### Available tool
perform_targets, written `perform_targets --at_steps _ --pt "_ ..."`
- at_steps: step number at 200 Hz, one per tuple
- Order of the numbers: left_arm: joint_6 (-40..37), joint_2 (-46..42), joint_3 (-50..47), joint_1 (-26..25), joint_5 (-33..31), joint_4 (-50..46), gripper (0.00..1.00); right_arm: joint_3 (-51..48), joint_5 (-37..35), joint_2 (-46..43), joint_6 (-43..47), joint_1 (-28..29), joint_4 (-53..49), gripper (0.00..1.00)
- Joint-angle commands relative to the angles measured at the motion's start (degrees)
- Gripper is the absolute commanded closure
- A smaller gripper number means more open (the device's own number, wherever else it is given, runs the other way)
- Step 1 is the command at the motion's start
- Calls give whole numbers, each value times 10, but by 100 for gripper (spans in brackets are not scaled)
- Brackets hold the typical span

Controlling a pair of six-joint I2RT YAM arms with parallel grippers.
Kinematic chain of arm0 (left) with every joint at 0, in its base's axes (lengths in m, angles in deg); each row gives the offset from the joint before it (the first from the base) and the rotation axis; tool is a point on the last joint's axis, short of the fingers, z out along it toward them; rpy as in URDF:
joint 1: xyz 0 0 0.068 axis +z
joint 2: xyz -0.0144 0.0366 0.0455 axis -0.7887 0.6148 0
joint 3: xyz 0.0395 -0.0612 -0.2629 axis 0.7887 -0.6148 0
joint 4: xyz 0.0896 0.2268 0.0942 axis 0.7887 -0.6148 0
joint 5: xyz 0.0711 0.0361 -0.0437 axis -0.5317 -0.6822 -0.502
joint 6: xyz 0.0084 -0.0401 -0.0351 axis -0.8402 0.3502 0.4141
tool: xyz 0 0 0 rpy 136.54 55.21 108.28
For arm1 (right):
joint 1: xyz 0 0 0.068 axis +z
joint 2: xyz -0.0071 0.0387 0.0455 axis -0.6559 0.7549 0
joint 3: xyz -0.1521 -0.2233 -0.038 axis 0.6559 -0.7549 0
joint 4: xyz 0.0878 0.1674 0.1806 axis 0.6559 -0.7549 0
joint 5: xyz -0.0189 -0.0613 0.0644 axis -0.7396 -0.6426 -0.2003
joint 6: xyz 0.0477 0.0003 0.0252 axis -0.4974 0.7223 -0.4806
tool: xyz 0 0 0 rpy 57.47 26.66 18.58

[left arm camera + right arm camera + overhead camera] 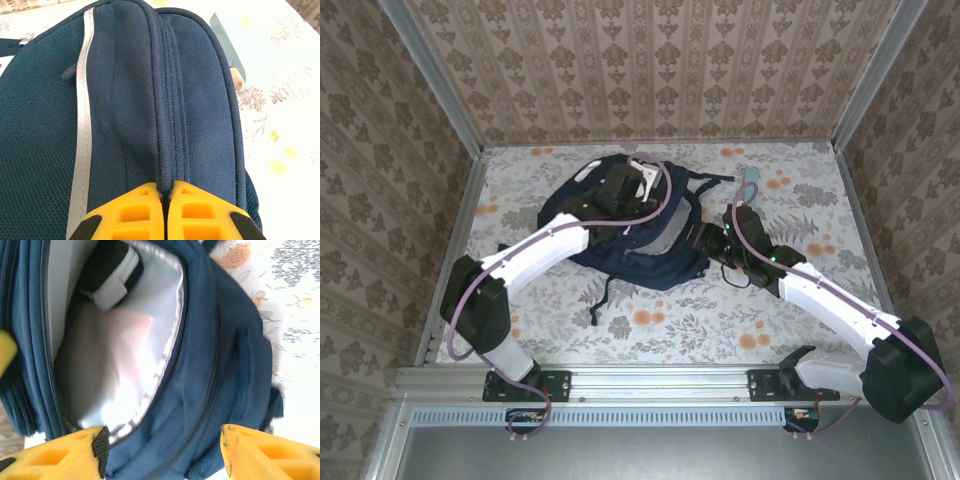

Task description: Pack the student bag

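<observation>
Broadly, the tabletop [800,300], covered in a floral print of grey leaves and orange blooms, is carrying the student bag [650,262] in its far middle, between the two arms. The bag is lying slumped on its side, its long axis seeming to run on a slant from far left to near right, with its open mouth facing the right arm and its thin navy straps [605,298] trailing toward the near edge. Its shell is showing as coarse woven navy fabric, bulging in soft rounded panels divided by ridged seams, with a mesh-textured panel to one side. The mouth is gaping onto a smooth, pale silvery lining [125,370]. The left hand [167,192], with blocky yellow fingers, is pinching tight on a raised seam ridge along the bag's upper side. The right hand [162,440] is standing with its fingers spread wide at the rim of the opening, gripping nothing. A flat silver-grey stripe [82,125] is running lengthwise beside the seams. Deep inside, a rounded black item with a white band [112,277] is resting against the lining. A pale teal object [227,42] is peeking out beside the bag, too hidden to identify.
</observation>
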Motion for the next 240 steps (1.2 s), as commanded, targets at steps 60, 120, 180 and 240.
perform_targets --at_steps 60,120,180,240 --pt "108 -58 1 37 -32 -63 43 77 -105 97 95 169 -69 38" --pt "263 -228 -212 159 16 -57 34 208 -117 254 21 241 -80 42" --pt "447 -203 -358 186 127 124 44 204 -129 236 -17 234 -75 39" --pt "455 -147 -358 205 103 174 58 190 -131 218 -20 230 -80 38"
